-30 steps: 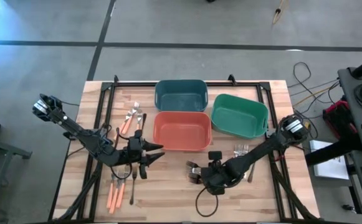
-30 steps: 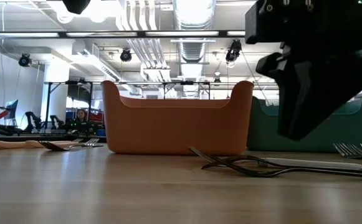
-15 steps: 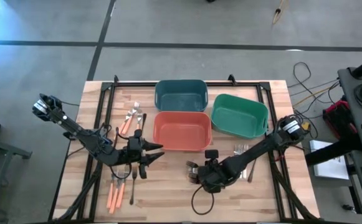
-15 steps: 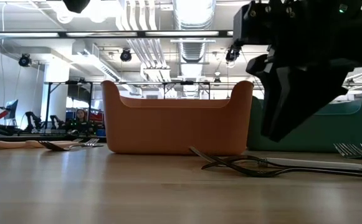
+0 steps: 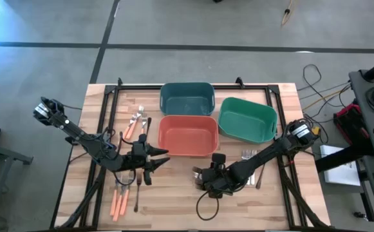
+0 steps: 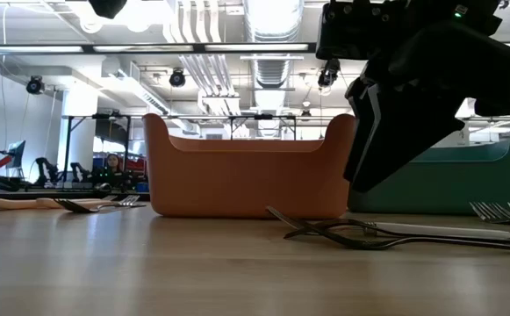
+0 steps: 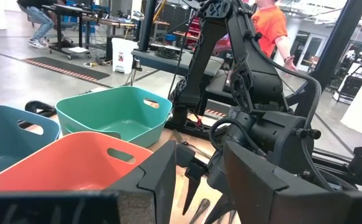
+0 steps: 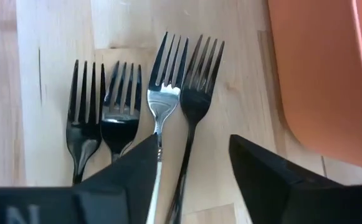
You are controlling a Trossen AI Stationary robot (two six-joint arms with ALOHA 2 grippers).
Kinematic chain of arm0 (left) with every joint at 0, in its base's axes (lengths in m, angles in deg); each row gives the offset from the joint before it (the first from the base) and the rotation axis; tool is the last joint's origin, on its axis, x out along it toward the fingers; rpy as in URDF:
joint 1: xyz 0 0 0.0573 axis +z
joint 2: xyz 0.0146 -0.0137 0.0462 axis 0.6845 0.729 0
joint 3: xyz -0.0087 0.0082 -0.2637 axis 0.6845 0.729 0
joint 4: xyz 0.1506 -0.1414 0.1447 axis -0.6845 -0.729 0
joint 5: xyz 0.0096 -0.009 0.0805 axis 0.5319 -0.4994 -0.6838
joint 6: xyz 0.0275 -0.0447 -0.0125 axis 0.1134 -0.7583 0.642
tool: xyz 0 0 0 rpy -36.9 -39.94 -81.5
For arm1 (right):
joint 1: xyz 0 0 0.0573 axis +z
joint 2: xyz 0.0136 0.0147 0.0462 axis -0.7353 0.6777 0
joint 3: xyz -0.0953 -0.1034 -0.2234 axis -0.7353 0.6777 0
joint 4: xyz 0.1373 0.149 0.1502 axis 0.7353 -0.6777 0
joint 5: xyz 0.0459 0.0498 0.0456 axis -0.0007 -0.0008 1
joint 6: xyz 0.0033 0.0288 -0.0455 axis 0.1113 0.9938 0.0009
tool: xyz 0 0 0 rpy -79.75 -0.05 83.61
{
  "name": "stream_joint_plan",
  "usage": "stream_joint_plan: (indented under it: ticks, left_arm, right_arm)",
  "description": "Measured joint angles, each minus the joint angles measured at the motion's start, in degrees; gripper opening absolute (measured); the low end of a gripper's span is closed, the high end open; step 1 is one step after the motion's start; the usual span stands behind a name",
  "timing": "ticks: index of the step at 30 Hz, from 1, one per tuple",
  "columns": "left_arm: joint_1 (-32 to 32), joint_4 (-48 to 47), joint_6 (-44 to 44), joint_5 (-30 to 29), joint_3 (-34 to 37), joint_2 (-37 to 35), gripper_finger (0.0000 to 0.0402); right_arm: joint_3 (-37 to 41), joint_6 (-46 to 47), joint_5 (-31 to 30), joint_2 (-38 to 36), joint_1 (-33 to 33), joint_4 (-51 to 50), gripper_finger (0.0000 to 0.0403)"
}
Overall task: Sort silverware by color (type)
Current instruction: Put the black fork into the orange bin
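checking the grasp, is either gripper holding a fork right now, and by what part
Nothing is held. The right gripper hangs open above the forks lying on the table; the left gripper waits open near the orange-red bin.

- No readable text, label, brand, number or sign shows in any view; the teal, orange-red and green plastic bins, the wooden table and the forks all look unmarked; whatever may be printed on gear in the room behind is too small to read
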Motion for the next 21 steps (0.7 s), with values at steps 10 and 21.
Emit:
stream_joint_plan:
  ticks: [10,21]
  left_arm:
    - [0.0,0.0,0.0,0.0,0.0,0.0,0.0119]
    - [0.0,0.0,0.0,0.0,0.0,0.0,0.0119]
  right_arm:
    - [3.0,2.6,-4.2,0.0,0.2,3.3,0.0224]
    - [10.7,6.2,-4.5,0.0,0.9,15.5,0.0219]
